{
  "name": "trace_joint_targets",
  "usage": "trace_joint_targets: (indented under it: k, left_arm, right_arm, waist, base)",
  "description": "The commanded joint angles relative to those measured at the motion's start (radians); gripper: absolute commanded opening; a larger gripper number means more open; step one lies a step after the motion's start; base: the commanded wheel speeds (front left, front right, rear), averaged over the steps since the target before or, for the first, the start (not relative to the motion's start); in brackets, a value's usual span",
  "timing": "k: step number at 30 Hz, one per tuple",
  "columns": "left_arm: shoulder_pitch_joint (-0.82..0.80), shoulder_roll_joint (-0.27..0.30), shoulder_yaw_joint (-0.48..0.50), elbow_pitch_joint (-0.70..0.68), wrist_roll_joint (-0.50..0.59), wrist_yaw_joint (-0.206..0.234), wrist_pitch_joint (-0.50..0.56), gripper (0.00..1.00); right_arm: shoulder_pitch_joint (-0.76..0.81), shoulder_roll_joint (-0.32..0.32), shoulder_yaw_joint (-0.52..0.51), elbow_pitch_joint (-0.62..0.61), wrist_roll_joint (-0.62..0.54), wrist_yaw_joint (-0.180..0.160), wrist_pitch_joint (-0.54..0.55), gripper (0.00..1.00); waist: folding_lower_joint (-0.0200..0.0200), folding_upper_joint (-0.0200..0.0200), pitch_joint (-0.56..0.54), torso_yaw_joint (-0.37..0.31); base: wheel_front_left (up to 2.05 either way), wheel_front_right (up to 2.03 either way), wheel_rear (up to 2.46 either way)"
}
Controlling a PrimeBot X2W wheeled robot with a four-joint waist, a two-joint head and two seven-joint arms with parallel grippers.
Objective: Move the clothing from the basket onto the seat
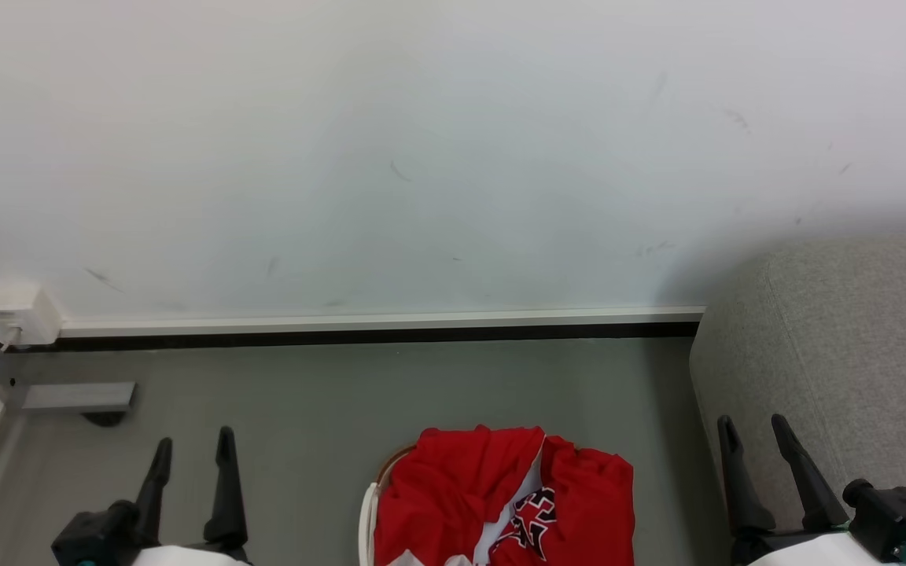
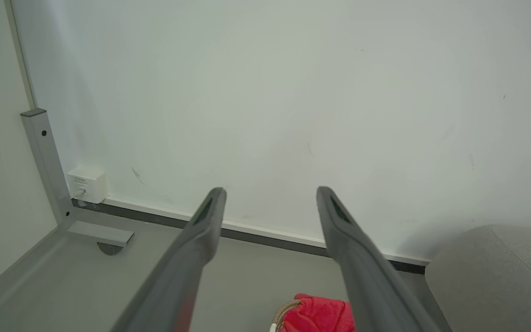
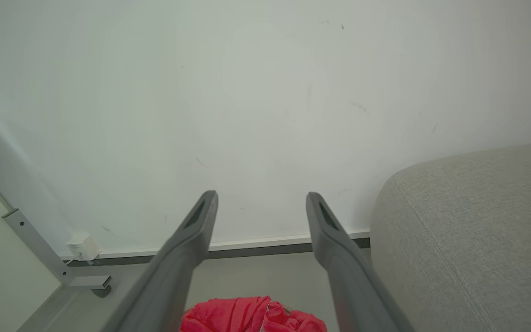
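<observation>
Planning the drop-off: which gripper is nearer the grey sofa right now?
Right. The right gripper, open, hovers against the sofa's rounded end. The left gripper, also open, sits over the floor on the far side of the basket of red clothing.

Grey floor point(image 1: 327, 409) runs back to a white wall point(image 1: 421, 157) with dark skirting point(image 1: 382, 334). Basket point(image 1: 369, 503) stands on it at bottom centre, heaped with red jerseys point(image 1: 453, 495) covering most of the rim. Grey sofa point(image 1: 838, 346) on the floor at right, near the basket, gap between. Metal foot point(image 1: 75, 397) at far left.
</observation>
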State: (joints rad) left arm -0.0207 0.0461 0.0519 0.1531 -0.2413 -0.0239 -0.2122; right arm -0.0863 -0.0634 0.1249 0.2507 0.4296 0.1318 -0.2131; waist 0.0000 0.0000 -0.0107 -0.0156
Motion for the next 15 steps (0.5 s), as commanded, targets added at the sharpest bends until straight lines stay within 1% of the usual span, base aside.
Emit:
trace_joint_targets:
  k: [1, 15]
  left_arm:
    - [0.005, 0.009, -0.001, -0.005, 0.038, 0.005, -0.011, 1.00]
    - [0.004, 0.008, -0.005, -0.016, 0.137, 0.007, -0.038, 1.00]
  right_arm:
    - [-0.016, -0.006, 0.004, -0.002, -0.021, -0.002, -0.010, 1.00]
    - [-0.013, -0.001, 0.018, 0.006, -0.097, -0.002, -0.037, 1.00]
  waist:
    - [0.0000, 0.0000, 0.000, -0.001]
    - [0.0000, 0.0000, 0.001, -0.007]
  base:
    - [0.00, 0.00, 0.00]
    - [0.00, 0.00, 0.00]
